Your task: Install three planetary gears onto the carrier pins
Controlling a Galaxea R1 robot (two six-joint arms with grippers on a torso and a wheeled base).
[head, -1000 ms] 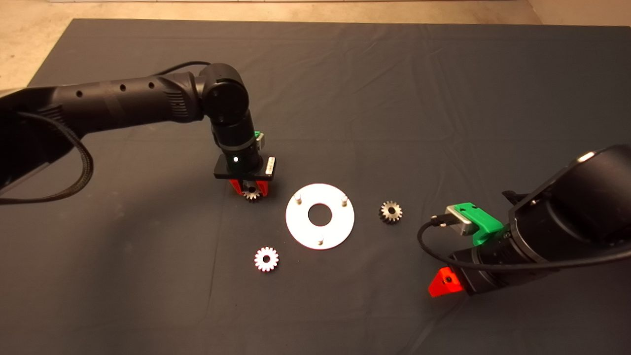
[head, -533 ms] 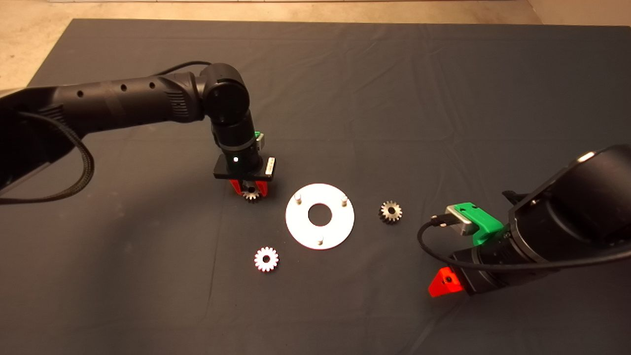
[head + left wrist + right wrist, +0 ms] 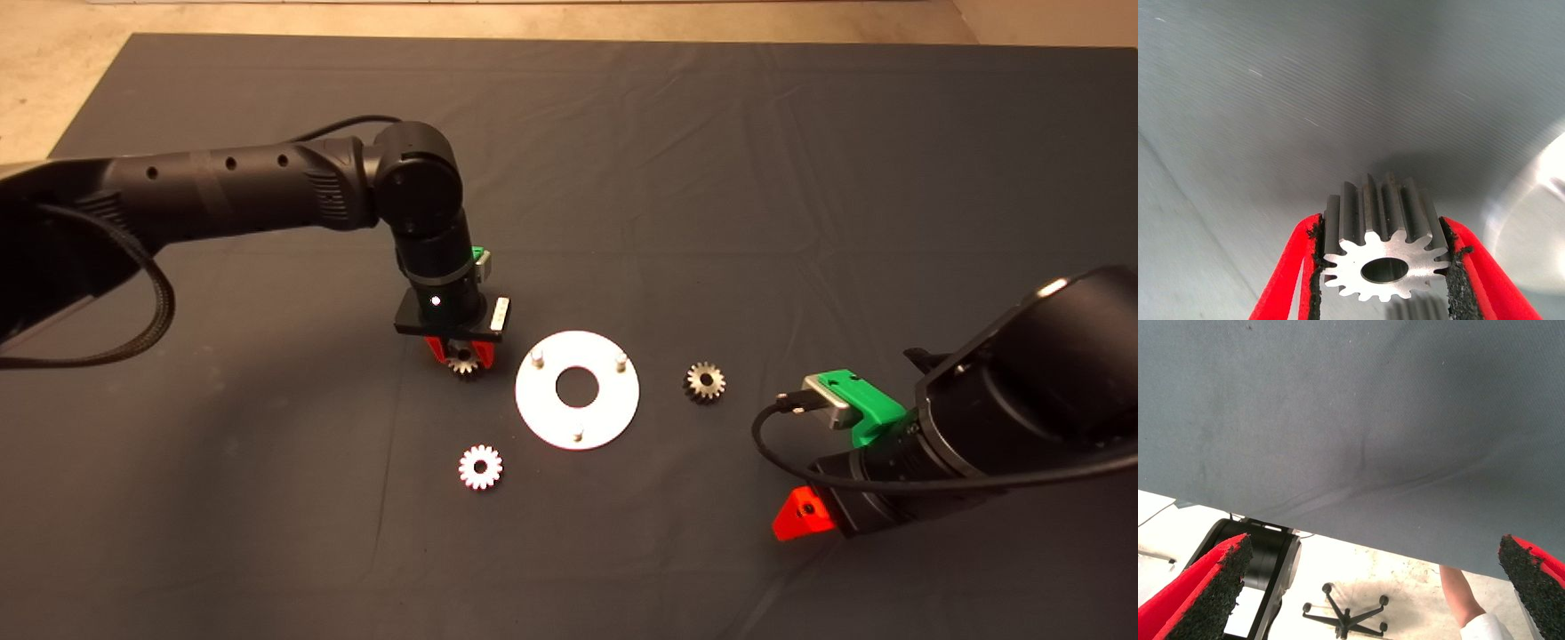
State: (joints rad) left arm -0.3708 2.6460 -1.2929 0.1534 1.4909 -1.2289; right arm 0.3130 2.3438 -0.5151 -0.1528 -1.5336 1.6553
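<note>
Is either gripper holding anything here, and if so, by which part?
The left gripper holds one planetary gear, its jaws clamped on the toothed rim at opposite sides, beside the white disc. The right gripper is open and empty.

Open mat from 10 to 2 o'clock of the disc; loose gears sit at 3 and 7, left gripper at 9.
</note>
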